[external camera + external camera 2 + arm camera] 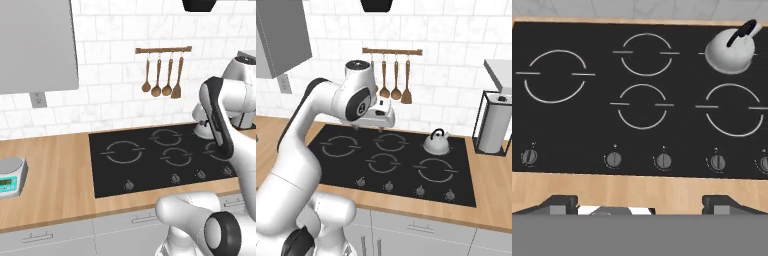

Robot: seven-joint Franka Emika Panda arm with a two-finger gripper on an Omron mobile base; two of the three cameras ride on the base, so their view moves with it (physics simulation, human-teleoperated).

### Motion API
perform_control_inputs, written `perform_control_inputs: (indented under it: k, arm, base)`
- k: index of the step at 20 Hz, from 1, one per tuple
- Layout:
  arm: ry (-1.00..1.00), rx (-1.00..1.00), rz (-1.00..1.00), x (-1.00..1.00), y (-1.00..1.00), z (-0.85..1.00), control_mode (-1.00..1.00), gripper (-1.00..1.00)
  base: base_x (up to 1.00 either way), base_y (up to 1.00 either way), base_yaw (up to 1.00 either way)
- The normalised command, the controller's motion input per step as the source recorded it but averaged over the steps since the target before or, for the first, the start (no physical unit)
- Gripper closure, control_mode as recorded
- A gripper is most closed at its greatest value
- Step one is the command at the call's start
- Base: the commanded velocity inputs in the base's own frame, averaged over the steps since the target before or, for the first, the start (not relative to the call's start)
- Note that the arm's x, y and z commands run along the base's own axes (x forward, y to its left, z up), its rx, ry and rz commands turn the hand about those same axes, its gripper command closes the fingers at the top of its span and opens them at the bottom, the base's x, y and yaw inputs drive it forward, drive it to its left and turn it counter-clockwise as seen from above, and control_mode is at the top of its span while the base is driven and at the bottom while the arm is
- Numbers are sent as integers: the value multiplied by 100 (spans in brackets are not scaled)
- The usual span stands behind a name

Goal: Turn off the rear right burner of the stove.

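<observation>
The stove [587, 125] is set into a wooden counter [50, 175] against a white tiled wall, its black glass marked with five grey ring burners and a row of five small knobs [663, 160] along the front edge. A silver kettle [436, 142] with a dark handle sits on the rear right burner, at the stove's back corner (in the hand view it covers most of that ring). The gripper [639, 202] hangs above the stove's front edge, pointing down, touching nothing; its two dark fingertips [559, 204] stand wide apart, so the hand is open and empty, with the knob row just beyond them. In the right base view the hand's white body hovers over the front edge of the cooktop, well above the glass. Wooden utensils [395, 82] hang from a rail on the wall behind the stove. A paper towel roll [495, 127] in a black wire frame stands on the counter to the right of the stove, and a small kitchen scale [11, 176] sits on the counter well to the left.
</observation>
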Motion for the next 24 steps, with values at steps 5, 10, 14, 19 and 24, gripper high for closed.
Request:
perform_control_inputs:
  k: [5,10,14,19,24]
  arm:
    - [0,0,0,-18,-54,0,-100,-100]
    - [0,0,-2,-19,-64,-7,-100,-100]
    - [0,0,-2,-22,-64,-17,-100,-100]
    - [0,0,-2,-25,-60,-28,-100,-100]
    - [5,0,0,-6,-36,-46,-100,-100]
  base:
    - [0,0,0]
    - [0,0,0]
    - [0,0,0]
    - [0,0,0]
    - [0,0,0]
